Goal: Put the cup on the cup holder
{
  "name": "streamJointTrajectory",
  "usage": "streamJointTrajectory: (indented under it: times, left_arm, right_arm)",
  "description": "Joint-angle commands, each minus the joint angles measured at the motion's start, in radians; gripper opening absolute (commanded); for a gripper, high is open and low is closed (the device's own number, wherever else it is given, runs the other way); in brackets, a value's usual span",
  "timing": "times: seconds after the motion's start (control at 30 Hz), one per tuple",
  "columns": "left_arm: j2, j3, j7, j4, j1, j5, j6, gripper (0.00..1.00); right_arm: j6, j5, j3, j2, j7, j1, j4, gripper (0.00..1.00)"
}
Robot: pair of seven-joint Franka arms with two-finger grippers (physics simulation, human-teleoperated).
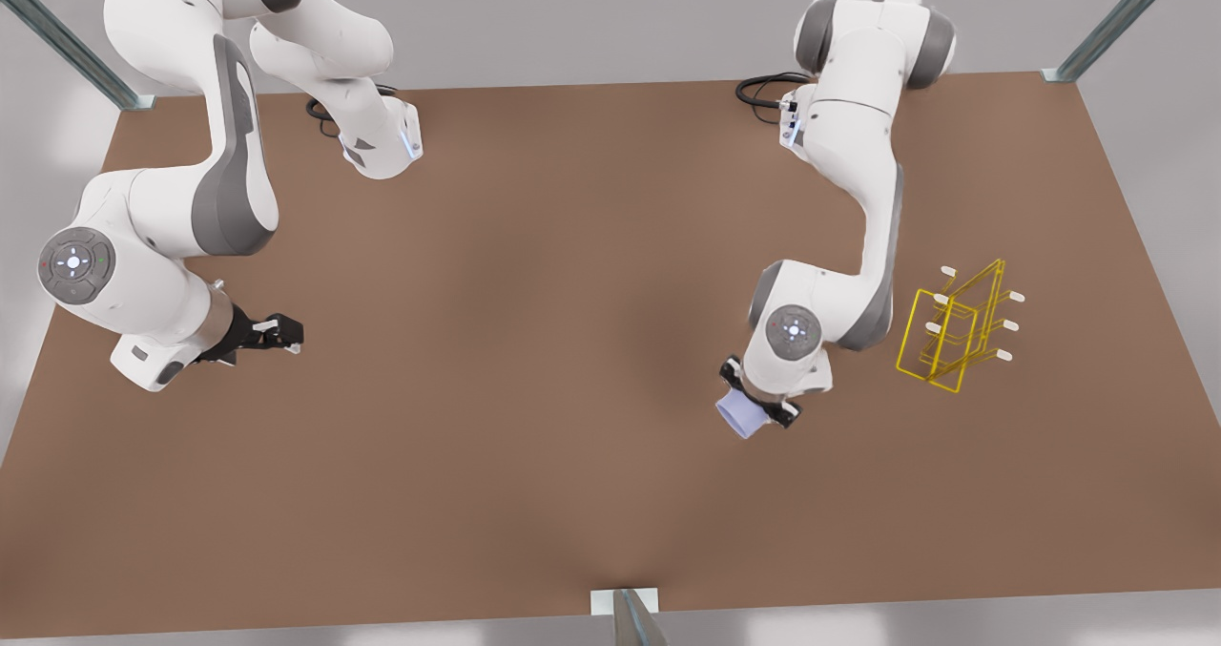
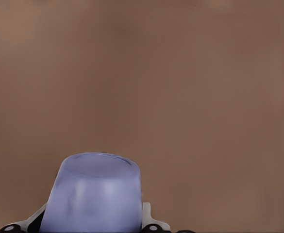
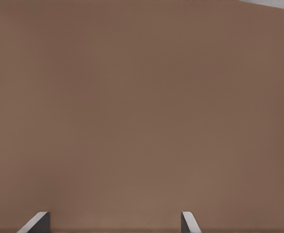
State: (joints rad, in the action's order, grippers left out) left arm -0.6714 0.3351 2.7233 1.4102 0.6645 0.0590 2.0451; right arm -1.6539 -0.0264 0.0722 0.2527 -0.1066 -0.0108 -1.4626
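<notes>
The pale lavender-blue cup [image 1: 742, 413] is held above the brown table, clamped between the fingers of my left gripper [image 1: 758, 394] on the front view's right. In the left wrist view the cup [image 2: 95, 194] sits between the two fingers of the left gripper [image 2: 88, 226], its flat end pointing away from the camera. The yellow wire cup holder [image 1: 954, 331] with white-tipped pegs stands on the table to the front view's right of that arm, a short gap away. My right gripper [image 1: 284, 332] waits at the front view's left, open and holding nothing; its fingertips [image 3: 37, 221] stand wide apart.
The brown table [image 1: 534, 341] spreads between the two arms. Black cables [image 1: 763, 88] lie by the arm bases at the back. Metal frame posts [image 1: 630, 617] stand at the table's corners and at its front edge.
</notes>
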Motion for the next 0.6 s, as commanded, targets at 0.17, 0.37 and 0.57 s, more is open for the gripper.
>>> streamJointTrajectory:
  times: [0.17,0.37,0.57]
  left_arm:
    - [-0.06,0.464,-0.296,0.078,0.414,-0.3,-0.436,0.72]
    - [-0.125,0.568,-0.557,0.162,0.54,-0.593,-0.505,0.72]
    - [-0.168,0.576,-0.881,0.225,0.52,-0.811,-0.53,0.72]
  right_arm:
    - [0.0,0.0,-0.002,-0.001,-0.01,-0.001,0.001,1.0]
    - [-0.012,-0.007,-0.003,-0.003,0.004,-0.001,0.005,1.0]
    - [-0.09,-0.017,-0.02,-0.03,0.068,-0.006,-0.021,1.0]
